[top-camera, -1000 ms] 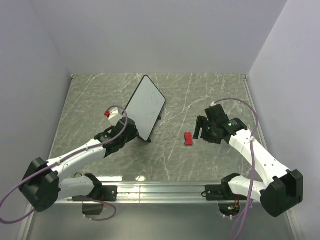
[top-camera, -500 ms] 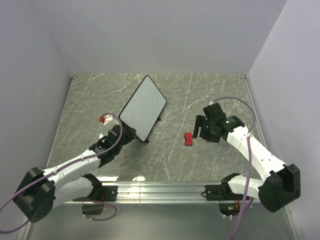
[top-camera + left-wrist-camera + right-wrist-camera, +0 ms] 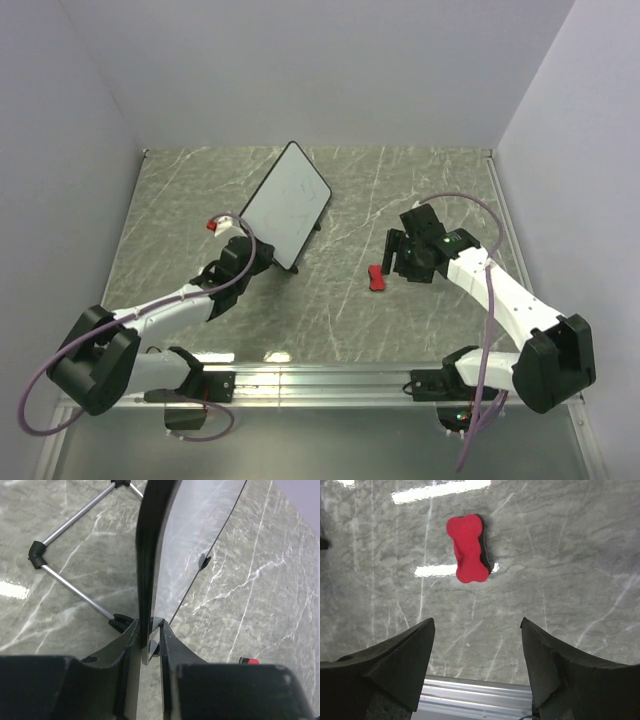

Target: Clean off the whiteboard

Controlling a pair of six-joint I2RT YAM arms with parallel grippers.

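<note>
The whiteboard point(image 3: 288, 203) stands tilted on its thin legs at the table's middle left, with faint scribbles on its face. My left gripper point(image 3: 263, 260) is shut on its lower edge. In the left wrist view the black frame point(image 3: 149, 555) runs down between the two fingers of the left gripper point(image 3: 149, 631), with the glossy board face point(image 3: 197, 527) to its right. The red bow-tie eraser point(image 3: 376, 278) lies flat on the table. My right gripper point(image 3: 390, 262) hovers open just right of it; from the right wrist the eraser point(image 3: 468, 548) lies ahead of the open right gripper point(image 3: 476, 622).
The board's metal stand legs point(image 3: 65, 577) stick out to the left of its frame. An aluminium rail point(image 3: 320, 378) runs along the near table edge and also shows below the right fingers as the rail point(image 3: 470, 692). Grey walls close in the marble table point(image 3: 420, 190).
My left gripper has closed onto the whiteboard's lower edge, and the board has shifted slightly back. The right gripper has moved a little left and nearer the eraser.
</note>
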